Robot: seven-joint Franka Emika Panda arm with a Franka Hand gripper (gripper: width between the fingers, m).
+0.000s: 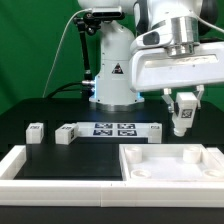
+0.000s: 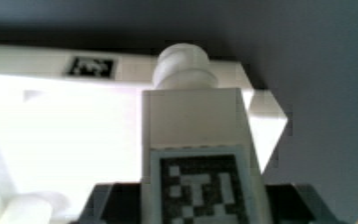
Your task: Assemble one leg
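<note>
My gripper [image 1: 183, 110] is shut on a leg [image 1: 183, 124], a small white block with a black-and-white tag, and holds it upright in the air. The leg hangs just above the far right corner of the large white square tray-like part [image 1: 170, 165]. In the wrist view the held leg [image 2: 197, 120] fills the middle, its rounded end pointing at the tray part [image 2: 51, 85] below. The dark fingers [image 2: 119, 200] clamp it from both sides. Three more legs lie on the black table: one at the exterior view's left [image 1: 35, 130], one beside it [image 1: 65, 133], one behind the tray [image 1: 152, 130].
The marker board [image 1: 112, 127] lies flat in the middle before the arm's white base [image 1: 112, 75]. A white L-shaped rail [image 1: 35, 168] borders the front left. A tag [image 2: 91, 67] shows on the tray part's rim.
</note>
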